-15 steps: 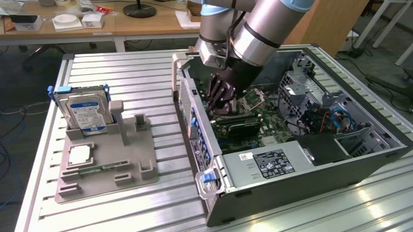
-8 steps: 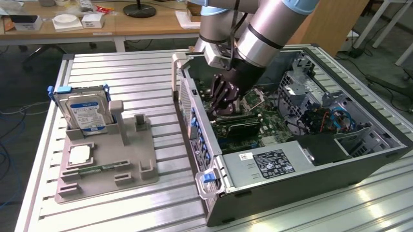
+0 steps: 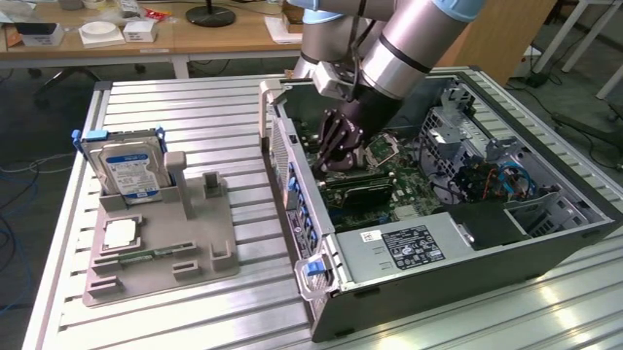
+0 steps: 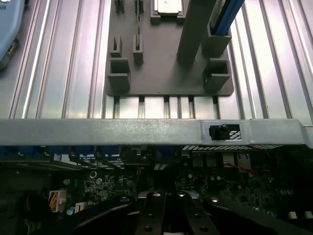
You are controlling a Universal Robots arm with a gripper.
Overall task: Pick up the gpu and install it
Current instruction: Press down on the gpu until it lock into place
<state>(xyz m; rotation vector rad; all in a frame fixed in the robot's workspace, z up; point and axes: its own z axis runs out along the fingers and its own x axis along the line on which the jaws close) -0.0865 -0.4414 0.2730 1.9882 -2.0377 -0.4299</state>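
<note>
GPU: you see the gpu (image 3: 358, 191) as a flat black card lying low inside the open computer case (image 3: 545, 240), across the green motherboard (image 3: 409, 193), just under the gripper.
Jaws: your gripper (image 3: 341, 153) has its jaws closed, fingertips down among the board parts right above the card; whether they pinch the card's edge you cannot tell from here (the dark fingers merge with the dark card).
Wrist view: you look past the black gripper (image 4: 166, 215) fingers at the motherboard (image 4: 98, 183) and the case's grey side rail (image 4: 146, 131).
Arm: the silver arm (image 3: 409, 44) comes down into the case from the top of the exterior view.
Case: it lies on its side, open face up, on the ribbed metal bench (image 3: 195, 109), taking up the exterior view's right half; a grey power supply (image 3: 404, 244) with a black label sits at the near end, blue cables (image 3: 506, 179) at the far side.
Fixture: a grey parts holder (image 3: 160, 240) rests on the bench at the exterior view's left, well apart from the gripper.
Holder contents: a hard drive (image 3: 127, 164) with a blue-white label stands upright in it, a square silver chip (image 3: 120, 233) lies flat, and a narrow green memory stick (image 3: 146, 257) lies near its front.
</note>
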